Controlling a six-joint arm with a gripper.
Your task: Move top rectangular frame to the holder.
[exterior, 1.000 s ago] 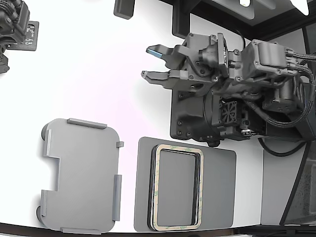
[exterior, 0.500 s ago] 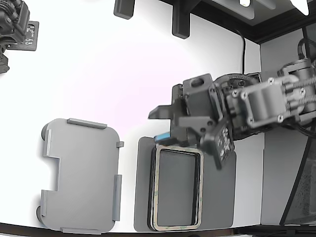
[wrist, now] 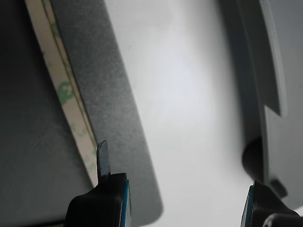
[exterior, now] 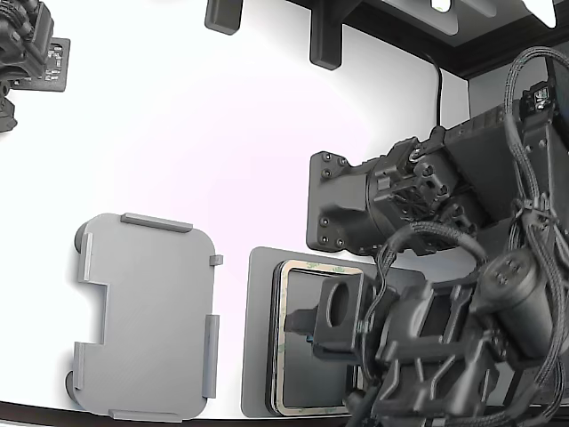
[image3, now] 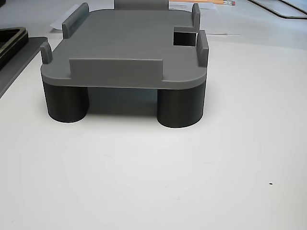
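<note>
Pincer [wrist: 184,198] spread wide in the wrist view, nothing between the fingertips [wrist: 102,158]; one tip has a thin blade-like end with a blue pad, sitting over the edge of the darker grey mat [wrist: 118,118] right next to the top rectangular frame [wrist: 66,94], contact cannot be told. Other fingertip is over the white table [wrist: 184,94] near the holder [wrist: 279,56]. In the exterior view the pincer itself is partly hidden under the arm [exterior: 444,347], which reaches in from the exterior view's lower right, wrist bent down over the mat [exterior: 258,356], cables looped above it. Arm covers the right part of the frame [exterior: 281,338]; the frame's left side, top edge and part of the bottom edge show, lying flat on the mat on top of a black-rimmed twin, tan with greenish patches. Holder [exterior: 147,316] sits on the table [exterior: 196,133] to the exterior view's left of the mat, just beside it but apart, nothing on it. Other view shows the holder [image3: 124,48] up close, raised edge tabs, dark round feet, stepped notch on the far side. A second arm [exterior: 27,53] is at the exterior view's top left corner, well apart.
</note>
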